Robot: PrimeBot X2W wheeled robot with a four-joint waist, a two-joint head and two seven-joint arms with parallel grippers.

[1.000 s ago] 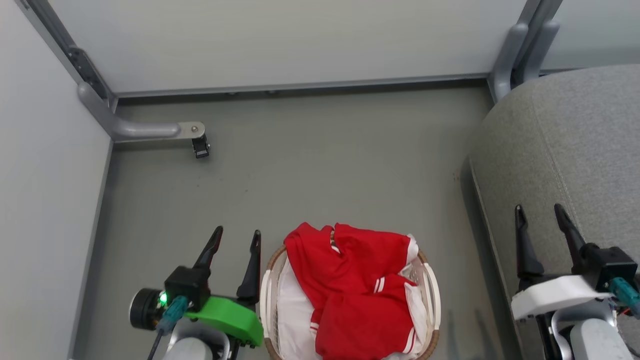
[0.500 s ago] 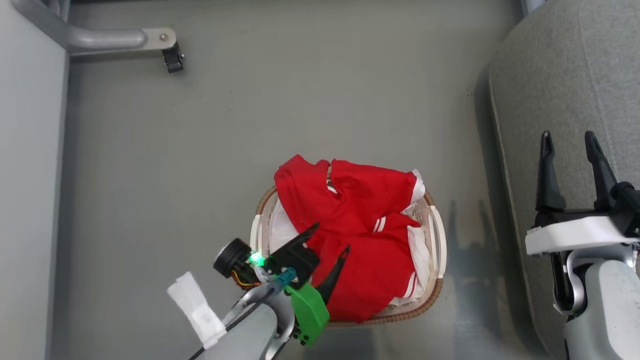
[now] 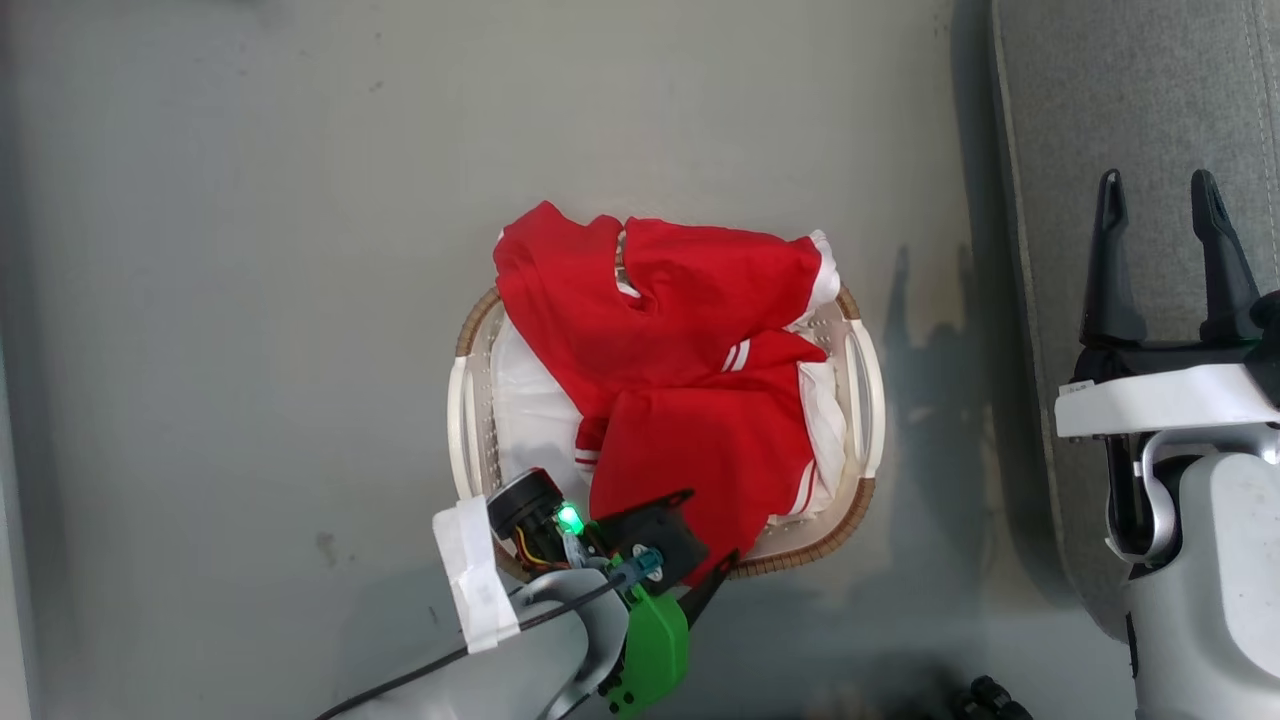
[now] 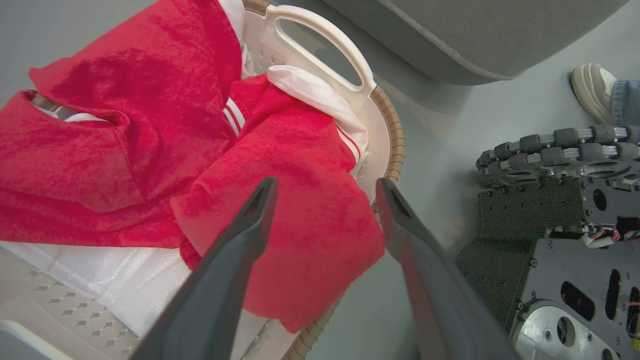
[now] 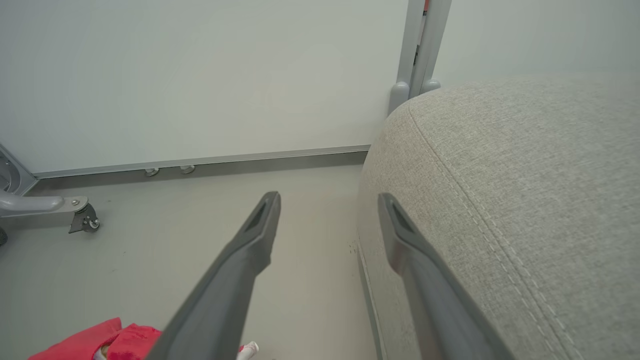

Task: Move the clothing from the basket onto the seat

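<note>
In the basket (image 3: 865, 370) lies the clothing (image 3: 690, 340), none on the seat (image 3: 1130, 100); left hand (image 4: 326, 182) spread above it, right hand (image 3: 1155, 180) spread, empty.

Above the clothing (image 3: 690, 340) the way into the basket (image 3: 868, 390) is open; a floor strip (image 3: 940, 300) separates basket from seat (image 3: 1130, 100).

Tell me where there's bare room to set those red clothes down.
The grey seat is bare ahead of the open right claw. The floor left of the basket is bare too. Crowded: the basket, heaped with clothing, the left claw over its near edge.
</note>
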